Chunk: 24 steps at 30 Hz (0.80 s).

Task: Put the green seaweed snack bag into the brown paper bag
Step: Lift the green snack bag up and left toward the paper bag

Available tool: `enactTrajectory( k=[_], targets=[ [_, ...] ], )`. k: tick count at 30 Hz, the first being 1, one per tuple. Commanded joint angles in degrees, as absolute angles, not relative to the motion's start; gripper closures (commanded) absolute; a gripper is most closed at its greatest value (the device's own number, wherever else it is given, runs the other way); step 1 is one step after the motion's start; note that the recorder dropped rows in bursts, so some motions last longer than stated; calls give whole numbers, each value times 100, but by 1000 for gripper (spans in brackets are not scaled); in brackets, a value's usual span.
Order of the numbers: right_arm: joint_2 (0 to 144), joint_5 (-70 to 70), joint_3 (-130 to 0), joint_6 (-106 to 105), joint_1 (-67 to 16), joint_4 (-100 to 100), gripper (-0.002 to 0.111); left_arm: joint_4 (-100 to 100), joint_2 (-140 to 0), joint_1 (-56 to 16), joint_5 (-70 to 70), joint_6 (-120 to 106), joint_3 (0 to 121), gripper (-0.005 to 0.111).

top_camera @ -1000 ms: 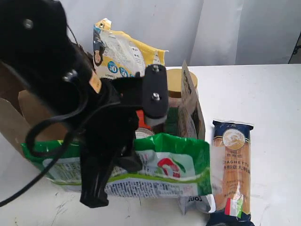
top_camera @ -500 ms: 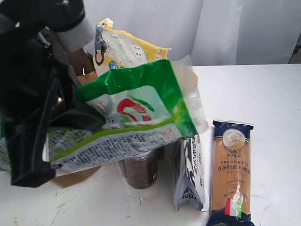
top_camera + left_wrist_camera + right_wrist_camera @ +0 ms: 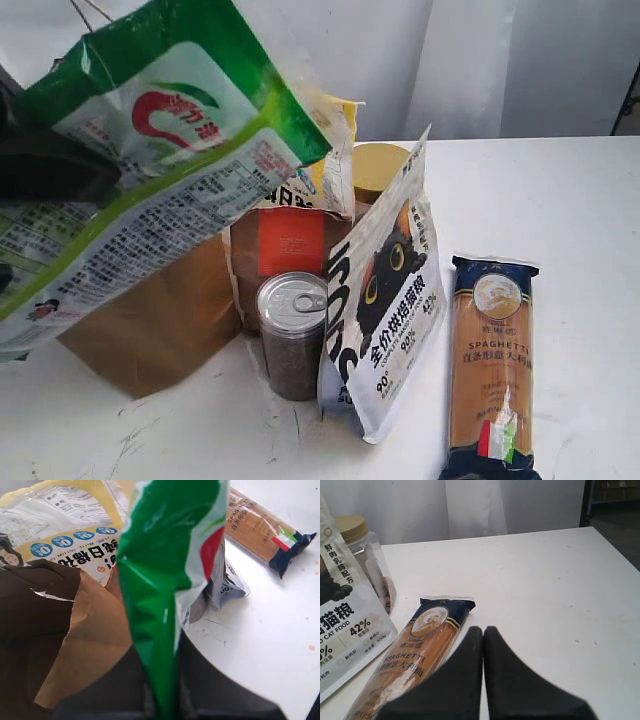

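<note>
Exterior view: the green seaweed snack bag [image 3: 170, 150] (left gripper [image 3: 162, 672] clamps it) slants, long axis rising rightward.

The green seaweed snack bag [image 3: 150, 150] runs off the exterior view's left and top edges, hiding the rim of the brown paper bag [image 3: 160, 320]. The spaghetti packet [image 3: 490, 370] is cropped at its lower end.

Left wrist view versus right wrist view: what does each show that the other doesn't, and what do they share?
Left wrist only: the green seaweed snack bag, the brown paper bag, a yellow-and-white bag. Right wrist only: the right fingers, shut and empty, and a gold-lidded jar. Both: the spaghetti packet on the white table.
</note>
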<state>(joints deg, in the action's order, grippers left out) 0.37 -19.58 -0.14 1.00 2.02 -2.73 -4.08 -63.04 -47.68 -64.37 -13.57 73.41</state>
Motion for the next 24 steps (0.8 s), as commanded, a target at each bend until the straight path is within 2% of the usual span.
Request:
enactTrajectory(
  k=[1, 12, 24],
  targets=[
    [0, -1933, 0, 85, 234, -286, 108, -460, -6263, -4792, -6055, -999, 7365, 107],
    [0, -1933, 0, 85, 234, -286, 108, -605, -5910, -4792, -5585, 34, 7365, 107],
    [0, -1933, 0, 85, 234, -286, 108, -2841, -5546, -4792, -5119, 1944, 7365, 107]
  ],
)
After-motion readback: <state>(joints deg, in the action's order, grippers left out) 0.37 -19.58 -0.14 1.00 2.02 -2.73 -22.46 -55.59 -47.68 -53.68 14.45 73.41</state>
